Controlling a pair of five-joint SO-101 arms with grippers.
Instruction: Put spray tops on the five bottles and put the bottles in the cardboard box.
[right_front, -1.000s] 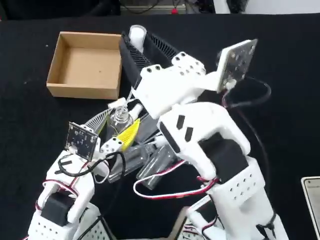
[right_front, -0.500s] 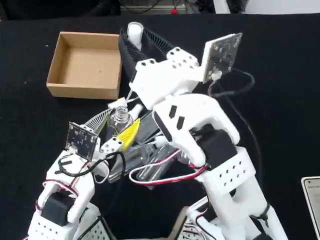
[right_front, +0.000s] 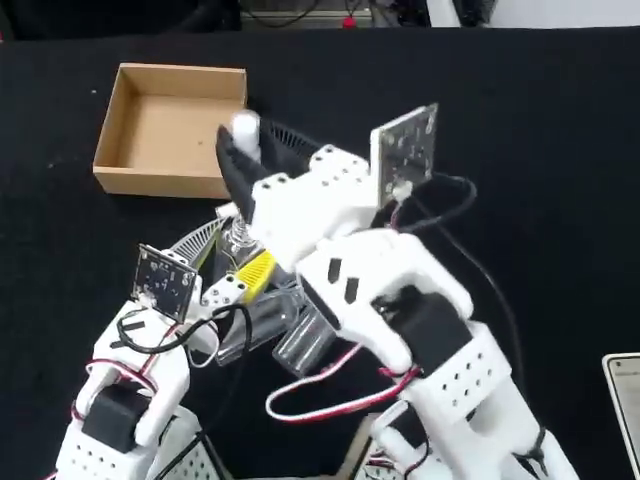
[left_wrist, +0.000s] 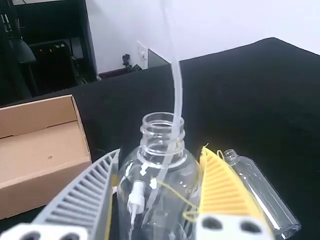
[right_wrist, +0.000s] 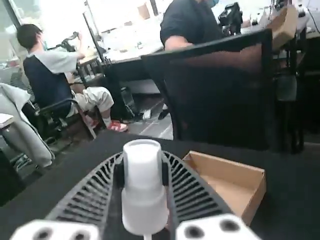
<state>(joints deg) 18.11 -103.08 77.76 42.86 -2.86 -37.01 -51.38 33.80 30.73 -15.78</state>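
Note:
My left gripper (left_wrist: 161, 152) is shut on an upright clear bottle (left_wrist: 160, 165), its grey and yellow fingers (left_wrist: 220, 187) pressing the bottle's sides. The bottle's open neck (right_front: 238, 232) points up. Just above it, my right gripper (right_wrist: 142, 157) is shut on a white spray top (right_wrist: 142, 182) between black ribbed fingers (right_front: 232, 165). The spray top's thin tube (left_wrist: 176, 85) hangs down through the neck into the bottle. The open cardboard box (right_front: 170, 130) stands beyond, to the left of the spray top (right_front: 245, 127).
More clear bottles (right_front: 300, 338) lie on the black table under the right arm, one of them beside the held bottle (left_wrist: 260, 192). The box (right_wrist: 230, 182) shows bare cardboard inside. Red and white cables hang from both arms.
The right arm has come down with the spray top, bringing it closer to the bottle's neck. The left arm and its bottle have kept still.

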